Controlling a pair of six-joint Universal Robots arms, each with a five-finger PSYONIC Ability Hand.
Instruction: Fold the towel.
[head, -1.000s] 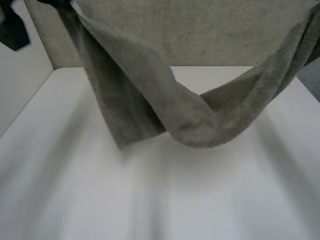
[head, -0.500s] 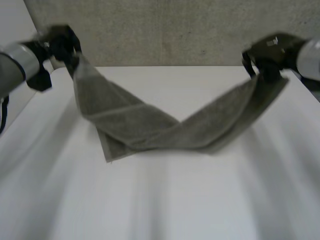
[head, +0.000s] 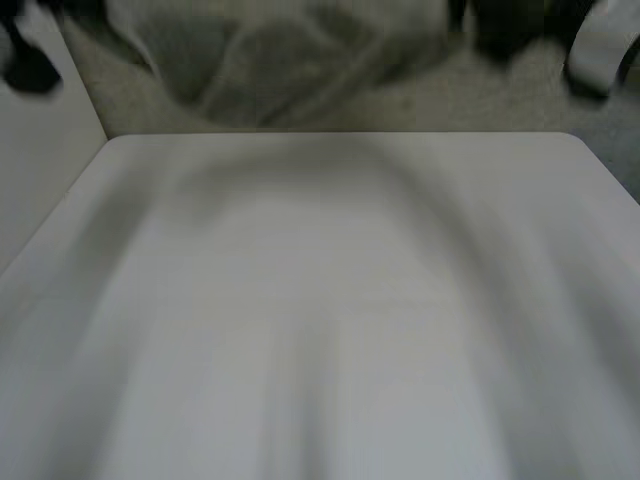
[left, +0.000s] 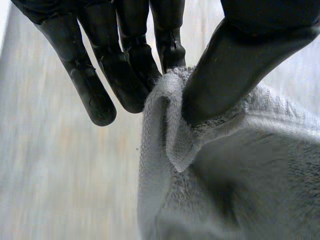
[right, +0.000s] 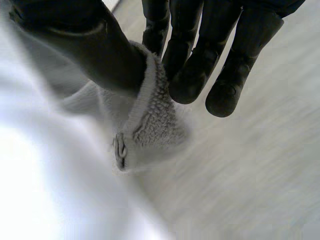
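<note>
The grey towel (head: 270, 60) hangs blurred in the air beyond the far edge of the white table (head: 320, 300), stretched between my two hands. My left hand (head: 25, 60) is high at the far left. In the left wrist view, the left hand (left: 125, 65) pinches a folded corner of the towel (left: 225, 165) between thumb and straight fingers. My right hand (head: 510, 30) is high at the far right. In the right wrist view, the right hand (right: 195, 50) pinches another towel (right: 150, 120) corner between thumb and fingers.
A speckled grey wall stands beyond the table's far edge. A pale panel (head: 40, 180) runs along the table's left side. The right arm's light cap (head: 600, 45) is at the far right.
Half a second ago the towel sagged between both hands low over the table's far part. Both hands have since swung away, carrying the towel clear of the tabletop.
</note>
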